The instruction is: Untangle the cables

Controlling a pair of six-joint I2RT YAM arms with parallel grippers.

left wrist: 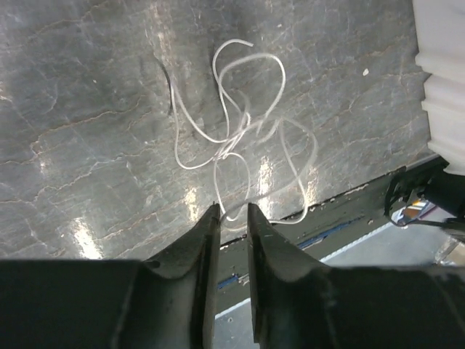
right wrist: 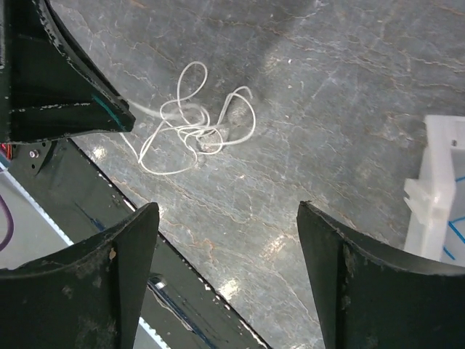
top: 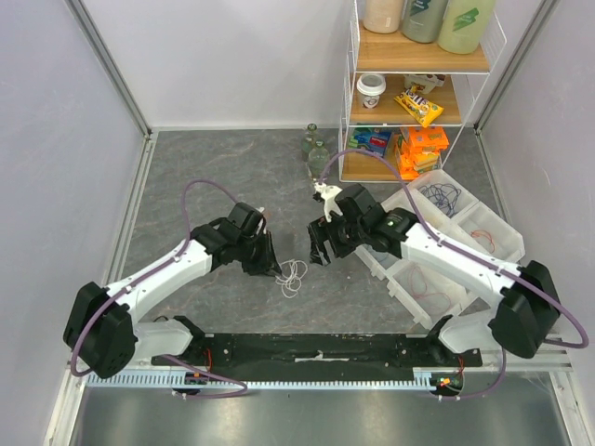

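Observation:
A thin white cable [top: 294, 276] lies in a small loose tangle on the grey table between my two grippers. It also shows in the left wrist view [left wrist: 240, 131] and the right wrist view [right wrist: 196, 127]. My left gripper [top: 277, 268] sits low at the tangle's left edge. Its jaws [left wrist: 232, 212] stand a narrow gap apart, with a loop of the cable at the tips. Its finger [right wrist: 65, 87] shows with a strand running to its tip. My right gripper [top: 321, 253] is wide open and empty [right wrist: 227, 211], just right of the tangle.
A white compartment tray [top: 502, 228] stands at the right, holding a blue cable [top: 444, 197], a red one [top: 483, 237] and an orange one [top: 426, 282]. A wire shelf with snacks [top: 418, 102] and glass bottles [top: 316, 149] are at the back. A black rail [top: 316, 348] runs along the near edge.

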